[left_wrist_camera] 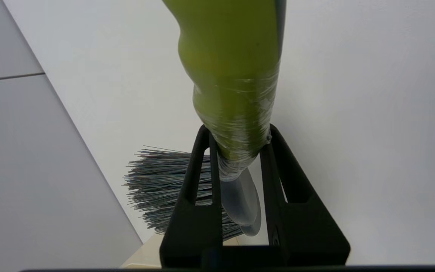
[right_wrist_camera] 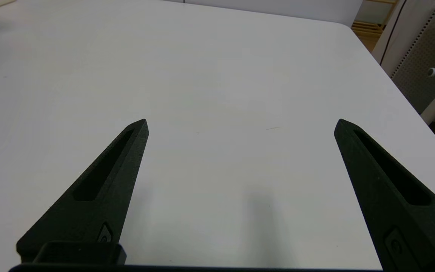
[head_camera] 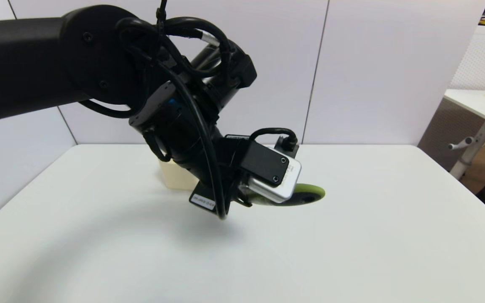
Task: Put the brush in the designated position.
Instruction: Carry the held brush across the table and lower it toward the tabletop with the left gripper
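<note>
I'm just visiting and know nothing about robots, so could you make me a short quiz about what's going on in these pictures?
1. True or false: the left claw is shut on the brush.
2. Which part of the brush does it grip? A) the bristles B) the green handle C) the grey head
3. Fill in: the right claw is ____ and hangs over the white table, holding nothing.

Key: 1 true; 2 B; 3 open.

I see brush (left_wrist_camera: 232, 75) handle smooth plastic, part wrapped in crinkly clear film; bristles fine, stiff; table (right_wrist_camera: 217, 75) matt, smooth.
</note>
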`<state>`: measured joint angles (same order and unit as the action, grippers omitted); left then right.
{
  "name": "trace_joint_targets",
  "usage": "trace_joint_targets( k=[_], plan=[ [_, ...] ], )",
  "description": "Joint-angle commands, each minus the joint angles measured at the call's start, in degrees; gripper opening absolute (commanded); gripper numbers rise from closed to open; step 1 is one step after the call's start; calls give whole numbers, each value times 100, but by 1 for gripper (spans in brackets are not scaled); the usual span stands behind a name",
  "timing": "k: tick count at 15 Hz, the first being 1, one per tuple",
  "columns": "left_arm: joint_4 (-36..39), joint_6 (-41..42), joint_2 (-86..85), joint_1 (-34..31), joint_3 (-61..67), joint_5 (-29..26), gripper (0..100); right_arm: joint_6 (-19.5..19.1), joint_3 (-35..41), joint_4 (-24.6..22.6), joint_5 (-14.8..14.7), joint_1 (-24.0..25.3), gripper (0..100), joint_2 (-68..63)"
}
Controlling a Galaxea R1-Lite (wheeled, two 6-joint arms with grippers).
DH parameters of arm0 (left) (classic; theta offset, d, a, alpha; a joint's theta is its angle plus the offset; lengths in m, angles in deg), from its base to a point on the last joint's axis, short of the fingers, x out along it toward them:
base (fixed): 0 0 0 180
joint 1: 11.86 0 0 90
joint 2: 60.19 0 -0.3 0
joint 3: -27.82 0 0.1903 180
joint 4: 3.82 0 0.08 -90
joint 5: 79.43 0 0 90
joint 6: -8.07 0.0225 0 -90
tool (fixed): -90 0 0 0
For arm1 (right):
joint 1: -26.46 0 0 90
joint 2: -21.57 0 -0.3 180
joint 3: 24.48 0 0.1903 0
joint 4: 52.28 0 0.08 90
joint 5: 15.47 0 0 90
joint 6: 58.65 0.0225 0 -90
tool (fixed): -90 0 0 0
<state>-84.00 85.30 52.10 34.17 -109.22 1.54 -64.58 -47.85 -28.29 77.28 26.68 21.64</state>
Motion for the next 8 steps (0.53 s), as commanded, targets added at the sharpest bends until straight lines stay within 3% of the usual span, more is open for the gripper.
trace_joint_targets(
  k=[1,8],
  plan=[
    [29,-393,-5,11,-7,95,0,-5,9,-1,6,4,100,10],
    [451,-2080,56,20,-7,174,0,-5,9,-1,6,4,100,-7]
  ],
)
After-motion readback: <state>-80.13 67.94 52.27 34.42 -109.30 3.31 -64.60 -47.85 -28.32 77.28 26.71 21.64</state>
